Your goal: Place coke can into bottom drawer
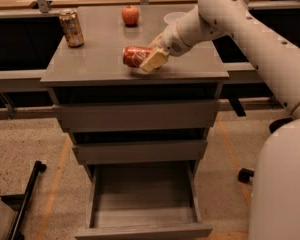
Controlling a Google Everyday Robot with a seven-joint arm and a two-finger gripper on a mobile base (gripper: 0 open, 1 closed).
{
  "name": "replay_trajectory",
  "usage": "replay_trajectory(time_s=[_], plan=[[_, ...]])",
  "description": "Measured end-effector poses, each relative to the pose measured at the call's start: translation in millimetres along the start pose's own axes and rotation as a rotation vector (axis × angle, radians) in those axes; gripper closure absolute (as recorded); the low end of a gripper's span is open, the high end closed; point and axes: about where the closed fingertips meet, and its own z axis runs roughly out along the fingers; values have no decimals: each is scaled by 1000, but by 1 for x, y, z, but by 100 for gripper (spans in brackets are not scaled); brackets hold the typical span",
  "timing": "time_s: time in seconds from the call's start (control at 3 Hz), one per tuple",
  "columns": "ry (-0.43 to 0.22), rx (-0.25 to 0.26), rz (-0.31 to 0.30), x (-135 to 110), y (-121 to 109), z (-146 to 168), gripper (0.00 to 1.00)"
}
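The coke can point(134, 56), red with silver ends, lies on its side near the front middle of the grey cabinet top point(90, 64). My gripper point(149, 58) reaches in from the right and is shut on the can's right end, with one beige finger point(154, 60) in front of it. I cannot tell whether the can rests on the top or hangs just above it. The bottom drawer point(145, 231) is pulled out and open below, directly under the can, and its inside holds nothing.
A brownish-gold can point(71, 28) stands at the back left of the cabinet top. A red apple point(130, 15) and a pale round dish point(174, 18) are at the back. The two upper drawers point(137, 116) are shut. My white arm reaches in from the right.
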Motion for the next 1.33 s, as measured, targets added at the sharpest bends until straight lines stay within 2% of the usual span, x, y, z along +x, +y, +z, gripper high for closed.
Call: replay_trajectory(time_s=[0.67,1.0,1.33], plan=[[27,-92,-107,-2,84,-50,100],[8,-181,-150,11,120,-74,100],[9,-193,-155,13,123,-75,100]])
